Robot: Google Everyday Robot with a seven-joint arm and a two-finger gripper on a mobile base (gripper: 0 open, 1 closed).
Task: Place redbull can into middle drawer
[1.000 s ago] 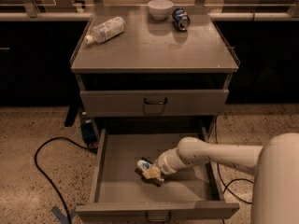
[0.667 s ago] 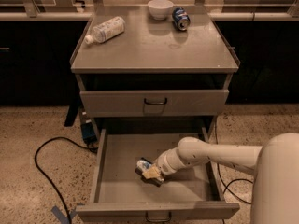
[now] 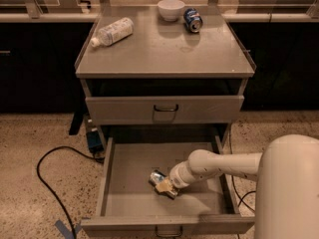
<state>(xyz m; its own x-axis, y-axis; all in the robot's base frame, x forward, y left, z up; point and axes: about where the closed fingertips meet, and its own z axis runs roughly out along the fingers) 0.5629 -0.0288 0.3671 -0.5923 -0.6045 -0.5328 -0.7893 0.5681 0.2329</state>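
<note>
The middle drawer (image 3: 115,183) is pulled wide open below the cabinet's shut upper drawer (image 3: 164,109). My gripper (image 3: 165,186) reaches in from the right and sits low over the drawer floor, left of centre. It is shut on the redbull can (image 3: 157,177), a small silver-and-blue can whose end sticks out to the upper left of the tan fingertips. The can is at or just above the drawer floor; I cannot tell whether it touches.
On the cabinet top (image 3: 164,49) lie a clear plastic bottle (image 3: 112,32), a white bowl (image 3: 171,9) and a dark blue can (image 3: 192,20). A black cable (image 3: 47,183) loops on the floor at the left. My white arm (image 3: 234,164) crosses the drawer's right side.
</note>
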